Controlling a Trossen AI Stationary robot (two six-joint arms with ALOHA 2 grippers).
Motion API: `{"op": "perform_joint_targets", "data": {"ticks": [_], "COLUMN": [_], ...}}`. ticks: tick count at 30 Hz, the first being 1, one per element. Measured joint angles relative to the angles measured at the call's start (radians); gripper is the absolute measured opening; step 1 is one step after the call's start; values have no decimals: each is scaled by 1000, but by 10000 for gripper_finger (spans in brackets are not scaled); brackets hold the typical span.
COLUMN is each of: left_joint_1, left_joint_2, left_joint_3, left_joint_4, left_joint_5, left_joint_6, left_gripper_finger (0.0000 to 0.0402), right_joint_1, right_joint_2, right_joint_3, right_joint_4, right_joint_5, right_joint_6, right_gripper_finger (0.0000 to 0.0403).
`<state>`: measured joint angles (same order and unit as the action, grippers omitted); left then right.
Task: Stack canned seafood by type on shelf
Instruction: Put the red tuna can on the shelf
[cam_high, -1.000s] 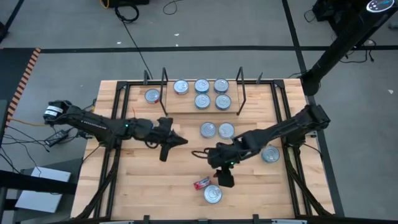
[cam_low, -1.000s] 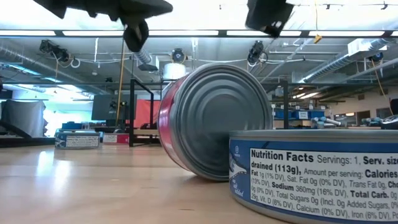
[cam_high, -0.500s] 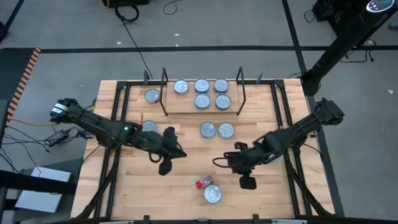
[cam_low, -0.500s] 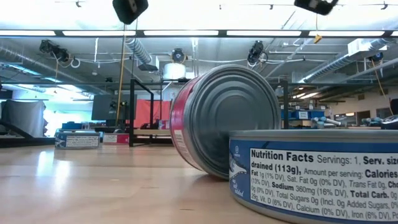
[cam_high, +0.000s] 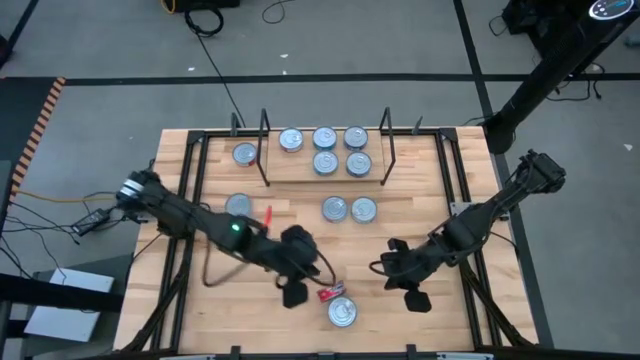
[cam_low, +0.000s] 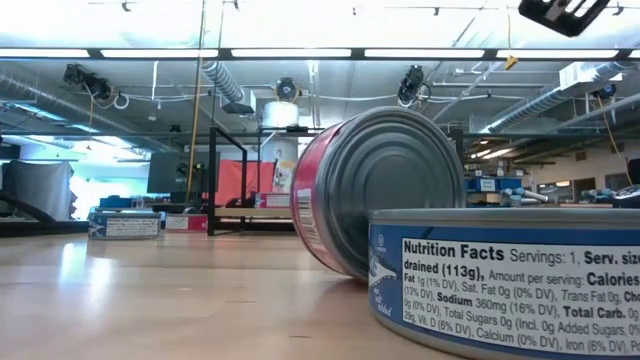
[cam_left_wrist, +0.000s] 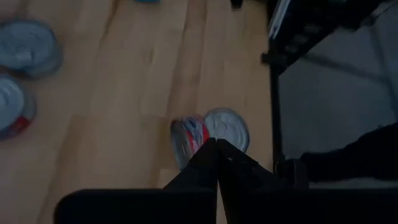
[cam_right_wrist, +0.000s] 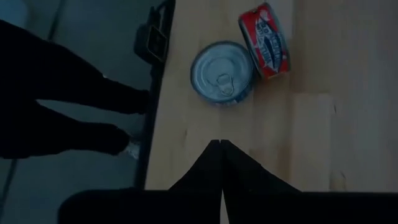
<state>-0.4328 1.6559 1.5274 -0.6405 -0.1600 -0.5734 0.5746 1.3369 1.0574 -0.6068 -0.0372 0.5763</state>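
Left arm reaches diagonally across the table (cam_high: 215, 300) from its left edge toward the front middle. Left gripper (cam_high: 293, 293) points down, fingers (cam_left_wrist: 205, 163) pressed together, holding nothing; it is high above the red tin (cam_high: 327, 293), on that tin's left.

Right arm comes in from the right edge, elbow bent, forearm low over the wood. Right gripper (cam_high: 418, 297) is near the red tin on its right, apart from it, fingers (cam_right_wrist: 214, 163) clenched on nothing.

Red tin lies tipped on its edge, not flat: red side label with blue and white print up, plain silver end facing the low camera (cam_low: 395, 190). Touching or just beside it, toward the front edge, a blue tin (cam_high: 342, 313) lies flat, silver lid with pull tab up (cam_right_wrist: 221, 81); its blue label with nutrition text fills the low view's right (cam_low: 500, 285).

Shelf (cam_high: 325, 160), well behind the red tin: light board between two black wire frames, five flat tins on it, three in the back row, two in front. One tin (cam_high: 245, 154) just outside the shelf's left frame. Two tins (cam_high: 348, 209) side by side between shelf and red tin. One more tin (cam_high: 238, 205) left of that pair, next to the left arm.
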Motion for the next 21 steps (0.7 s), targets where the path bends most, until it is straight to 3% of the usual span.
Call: {"op": "perform_joint_targets", "data": {"ticks": [5,10,21], "left_joint_1": [-14,-27,-41], "left_joint_2": [175,295,410], "left_joint_3": [163,280,331], "left_joint_4": [-110,-119,-140], "left_joint_5": [5,17,-5], "left_joint_6": [-38,-81,-208], "left_gripper_finger": [36,71,215], "right_joint_1": [16,40,90], "right_joint_2": [2,4,4], "right_joint_3": [-21,-24,-23], "right_joint_4": [-5,-33,-40], "right_joint_5": [0,1,2], "right_joint_6": [-32,-65,-82], "right_gripper_finger": [10,9,9]}}
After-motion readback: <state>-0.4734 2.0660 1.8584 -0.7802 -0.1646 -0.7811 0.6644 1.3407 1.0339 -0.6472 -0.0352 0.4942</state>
